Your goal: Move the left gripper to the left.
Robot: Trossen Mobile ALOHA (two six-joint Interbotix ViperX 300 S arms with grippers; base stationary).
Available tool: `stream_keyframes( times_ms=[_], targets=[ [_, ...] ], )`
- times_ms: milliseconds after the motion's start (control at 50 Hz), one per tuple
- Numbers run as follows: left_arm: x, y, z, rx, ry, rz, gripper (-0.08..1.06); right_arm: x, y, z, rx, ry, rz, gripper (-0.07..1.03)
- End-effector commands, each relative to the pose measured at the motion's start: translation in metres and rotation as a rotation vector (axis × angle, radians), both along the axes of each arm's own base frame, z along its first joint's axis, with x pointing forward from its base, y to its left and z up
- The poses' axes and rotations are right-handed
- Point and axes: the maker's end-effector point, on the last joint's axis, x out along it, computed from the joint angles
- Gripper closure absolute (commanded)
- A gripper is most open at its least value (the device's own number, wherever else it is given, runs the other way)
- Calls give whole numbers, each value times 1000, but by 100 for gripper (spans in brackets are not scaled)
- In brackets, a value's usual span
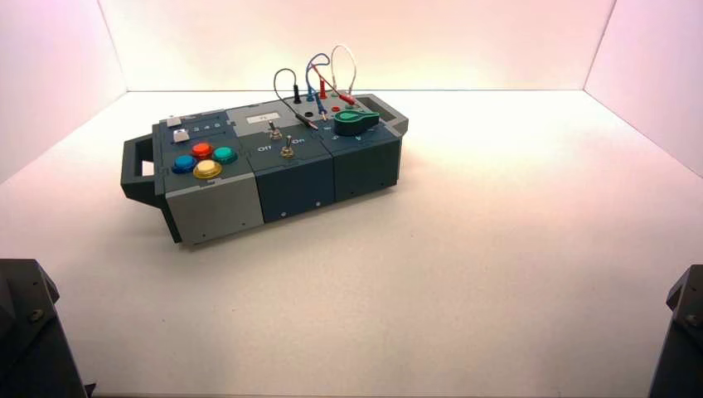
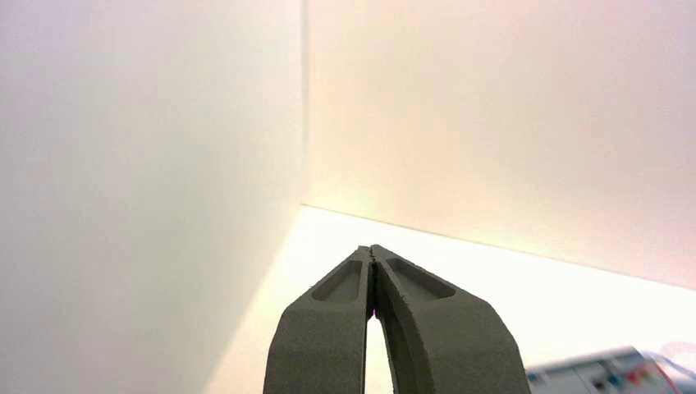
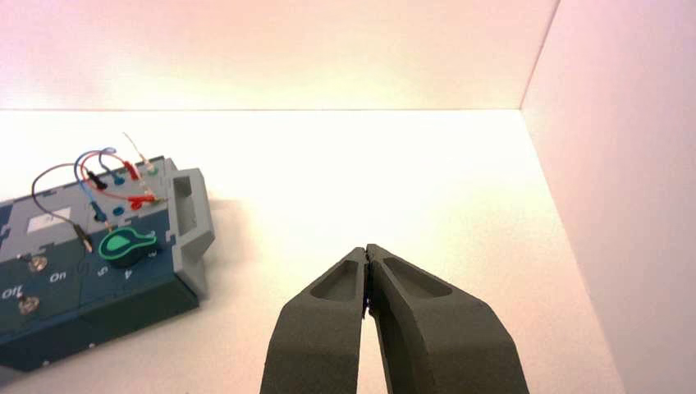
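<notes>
My left gripper [image 2: 372, 249] is shut on nothing, its tips touching, and points at the far left corner of the white enclosure. In the high view only its broad black block [image 1: 29, 332] shows, at the bottom left corner, well in front of and left of the box [image 1: 273, 178]. My right gripper [image 3: 365, 249] is also shut and empty, parked at the bottom right; its black block [image 1: 684, 332] shows in the high view. The box lies to its left in the right wrist view [image 3: 98, 271].
The blue-grey box stands turned on the white floor, with coloured round buttons [image 1: 204, 159] at its left end, two toggle switches [image 1: 282, 141] in the middle, a green knob [image 1: 356, 122] and looping wires [image 1: 319, 79] at its right end. White walls enclose three sides.
</notes>
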Motion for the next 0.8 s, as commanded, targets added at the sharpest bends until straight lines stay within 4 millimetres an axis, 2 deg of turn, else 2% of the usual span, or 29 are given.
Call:
stream_keyframes(
  times_ms=[20,180,340,800],
  targets=[
    [13,26,30,23,-31,68,101,5,5,7,1,2,25,99],
    [19,59,36,17,-4,153,101,7,6,3,-2,24,28,99],
    [21,78,29,-5,27,204,101,7,12,0,-4,38,57,99],
    [23,69,29,-8,26,176,101,5,15,2,-3,29,70,98]
  ],
)
